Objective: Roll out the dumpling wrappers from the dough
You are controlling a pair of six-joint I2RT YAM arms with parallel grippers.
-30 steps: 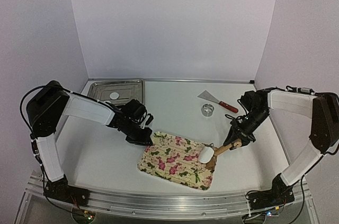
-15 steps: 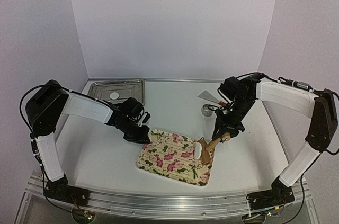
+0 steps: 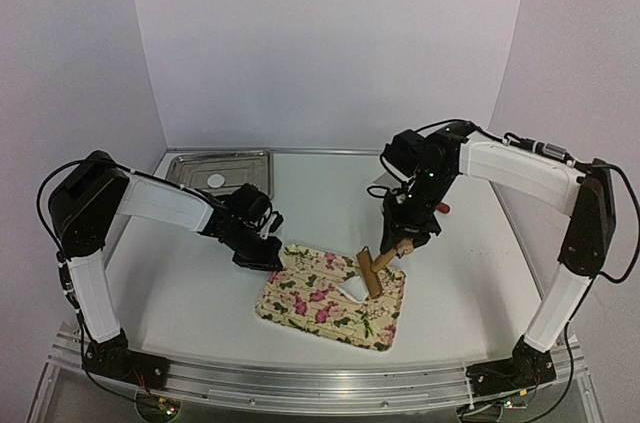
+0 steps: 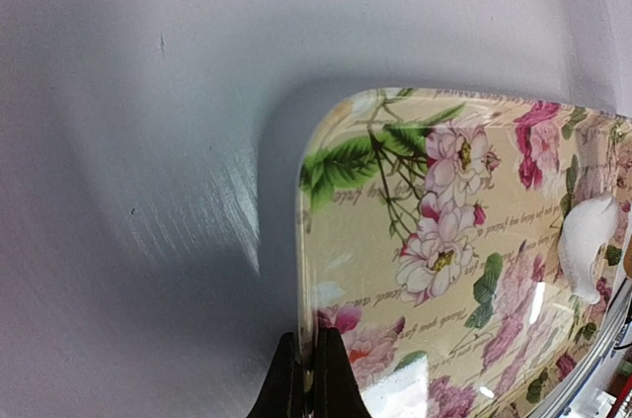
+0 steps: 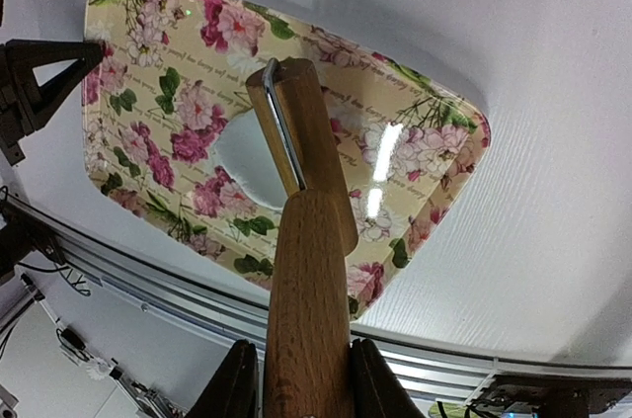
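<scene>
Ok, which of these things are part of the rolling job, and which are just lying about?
In the job:
- dough on the floral tray
- roller, held by the right end effector
- tray edge, pinched by the left end effector
- wrapper in the steel tray

Lying about:
- red handle of a tool mostly hidden behind the right arm

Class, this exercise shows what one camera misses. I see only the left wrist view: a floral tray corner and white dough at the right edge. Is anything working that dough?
Observer: Yes, a wooden roller sits at the dough's edge, its handle clamped in the right gripper.
Operator: Any wrapper finished?
Observer: One dumpling wrapper lies in the metal tray at the back left.
Operator: Is the roller near my fingers?
Observer: No; it is at the opposite end of the floral tray from the left gripper.
</scene>
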